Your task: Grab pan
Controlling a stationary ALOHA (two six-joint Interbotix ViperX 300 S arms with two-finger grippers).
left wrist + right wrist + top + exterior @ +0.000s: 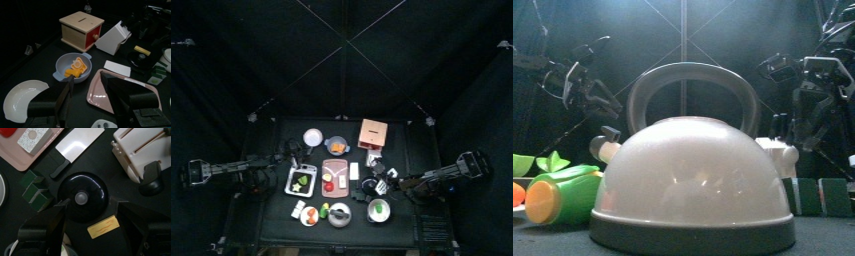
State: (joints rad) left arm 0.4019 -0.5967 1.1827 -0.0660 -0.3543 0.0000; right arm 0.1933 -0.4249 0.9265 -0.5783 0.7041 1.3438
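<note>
The surface (271, 135) is packed with things from its middle down to the lower edge in the top view, so there is little room between them. More bare room shows along its upper left edge. A big white kettle (694, 175) stands right at the front edge.

The black round pan (80, 188) sits in the middle of the right wrist view. The right gripper (92, 203) is spread wide, with one jaw on each side of the pan, and grips nothing.

The left gripper (91, 82) is also spread wide and grips nothing. It hangs to the left of a pink tray (100, 97). Above the tray in that view, a blue bowl (63, 62) has orange food (77, 68) in it. At the lower left, a white bowl (27, 100) has nothing in it
</note>
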